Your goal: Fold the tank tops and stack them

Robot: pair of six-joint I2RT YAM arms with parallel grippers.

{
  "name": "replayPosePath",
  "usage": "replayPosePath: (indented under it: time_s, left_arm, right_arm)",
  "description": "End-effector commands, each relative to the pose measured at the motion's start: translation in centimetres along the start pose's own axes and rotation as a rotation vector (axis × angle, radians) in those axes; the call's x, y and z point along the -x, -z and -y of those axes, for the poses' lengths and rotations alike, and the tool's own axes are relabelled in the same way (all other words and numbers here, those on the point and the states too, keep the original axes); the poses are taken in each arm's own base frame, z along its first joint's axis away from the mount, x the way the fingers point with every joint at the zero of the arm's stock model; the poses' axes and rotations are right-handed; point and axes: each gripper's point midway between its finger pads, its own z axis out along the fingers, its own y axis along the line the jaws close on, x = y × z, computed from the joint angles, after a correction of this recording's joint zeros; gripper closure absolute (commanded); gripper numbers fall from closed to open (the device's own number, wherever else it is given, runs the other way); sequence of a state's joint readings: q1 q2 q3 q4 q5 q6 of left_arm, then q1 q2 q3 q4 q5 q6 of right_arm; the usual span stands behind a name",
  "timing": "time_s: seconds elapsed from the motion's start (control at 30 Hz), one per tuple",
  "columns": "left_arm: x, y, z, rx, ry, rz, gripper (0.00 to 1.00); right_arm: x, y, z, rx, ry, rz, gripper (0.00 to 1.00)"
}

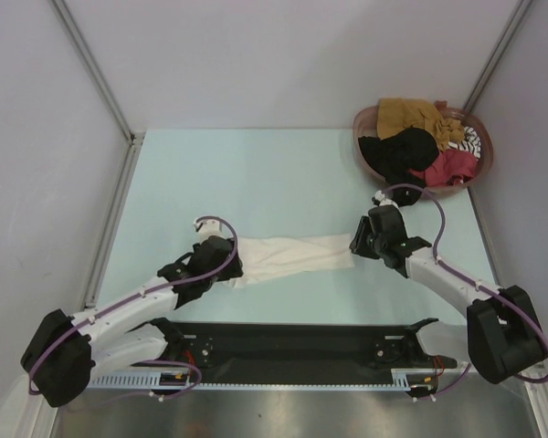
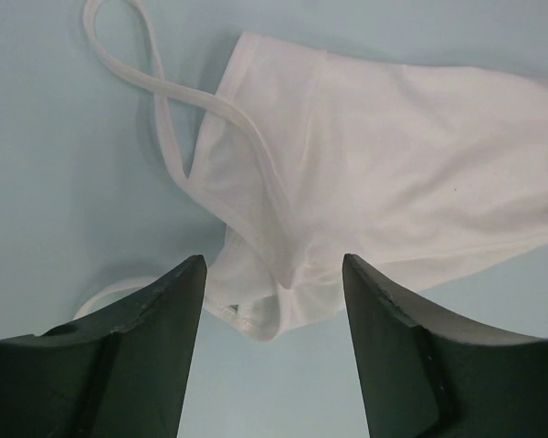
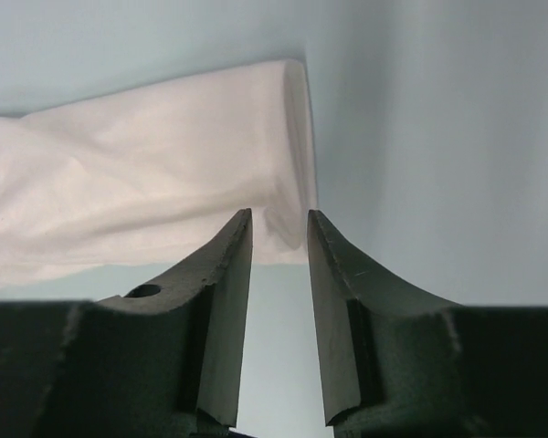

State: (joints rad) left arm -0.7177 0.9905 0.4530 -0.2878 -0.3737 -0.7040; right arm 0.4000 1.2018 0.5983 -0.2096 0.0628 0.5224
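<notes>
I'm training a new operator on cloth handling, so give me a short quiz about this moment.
1. True or false: the white tank top lies in the basket.
2. Which end of it is at the left hand? A) the straps B) the hem C) neither
3. Fill in: the jaws of the right hand stand ____.
Key: 1 false, it lies stretched out on the table; 2 A; 3 open.
</notes>
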Motion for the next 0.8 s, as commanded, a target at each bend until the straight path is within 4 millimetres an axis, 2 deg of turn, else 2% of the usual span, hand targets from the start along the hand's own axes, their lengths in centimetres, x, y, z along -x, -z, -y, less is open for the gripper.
replayPosePath:
  time_s: [0.0, 0.03, 0.07, 0.13, 0.3, 0.43, 0.5, 0.53, 0.6, 0.67, 0.73, 0.77]
  left_arm:
    - [2.1, 0.3, 1.2, -0.003, 0.009, 0.037, 0.33]
    - [2.2, 0.2, 1.3, 0.002, 0.006, 0.034, 0.33]
    - [2.2, 0.1, 1.2, 0.014, -0.002, 0.032, 0.33]
    - [2.7, -0.1, 1.3, 0.03, -0.01, 0.034, 0.33]
    - [3.7, -0.4, 1.7, 0.046, -0.027, 0.034, 0.34]
    - [4.6, -0.7, 1.6, 0.056, -0.024, 0.033, 0.34]
    - [5.2, -1.0, 1.0, 0.076, -0.016, 0.021, 0.35]
    - [5.4, -1.2, 0.6, 0.087, -0.009, 0.019, 0.35]
    - [5.9, -1.5, -1.0, 0.13, 0.017, 0.01, 0.35]
    - [6.4, -1.8, -2.2, 0.143, 0.051, 0.006, 0.36]
    - [6.7, -1.7, -2.8, 0.151, 0.071, 0.018, 0.36]
    - [7.0, -1.8, -3.4, 0.163, 0.082, 0.024, 0.36]
  right_arm:
    - [2.5, -0.2, -2.6, 0.083, 0.047, 0.038, 0.67]
    - [2.0, -0.9, -2.5, 0.071, 0.047, 0.007, 0.74]
    - [2.1, -1.2, -2.6, 0.07, 0.049, 0.005, 0.76]
    - [1.1, -1.9, -2.8, 0.081, 0.047, -0.044, 0.83]
    - [-1.3, -2.6, -1.5, 0.049, 0.025, -0.105, 0.85]
    - [-2.8, -2.1, -0.8, 0.041, 0.007, -0.13, 0.91]
    - [-2.9, -1.7, -0.4, 0.023, 0.0, -0.122, 0.93]
    - [-3.2, -1.6, -0.1, 0.01, -0.002, -0.132, 0.97]
    - [-2.8, -1.3, 0.4, -0.023, -0.012, -0.114, 0.98]
    - [-2.7, -1.0, 0.5, -0.033, -0.012, -0.11, 0.93]
    - [-1.9, -0.7, 0.4, -0.031, -0.006, -0.08, 0.68]
    - [-1.4, -0.6, 0.1, -0.024, -0.001, -0.068, 0.66]
